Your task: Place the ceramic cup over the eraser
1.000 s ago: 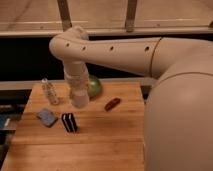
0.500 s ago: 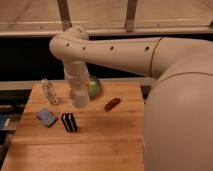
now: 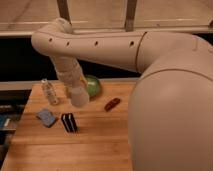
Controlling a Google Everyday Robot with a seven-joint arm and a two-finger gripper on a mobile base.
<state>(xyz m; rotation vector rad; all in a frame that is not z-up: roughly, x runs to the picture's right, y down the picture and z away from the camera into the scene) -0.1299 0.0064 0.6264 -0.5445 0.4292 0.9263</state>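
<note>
Hand (image 3: 75, 89) hangs high over left-middle part of desk (image 3: 100, 147), just in front of green bowl (image 3: 93, 86). Whether it is spread or pinching: cannot tell. Pale tapered shape at its tip reads as ceramic cup (image 3: 80, 99). Eraser (image 3: 69, 122) stands near and slightly left of cup, apart from it and uncovered. Slight shift over last second: arm and cup a little higher, eraser unchanged. Judgement: transfer toward eraser not begun; short move nearer and left remains.
</note>
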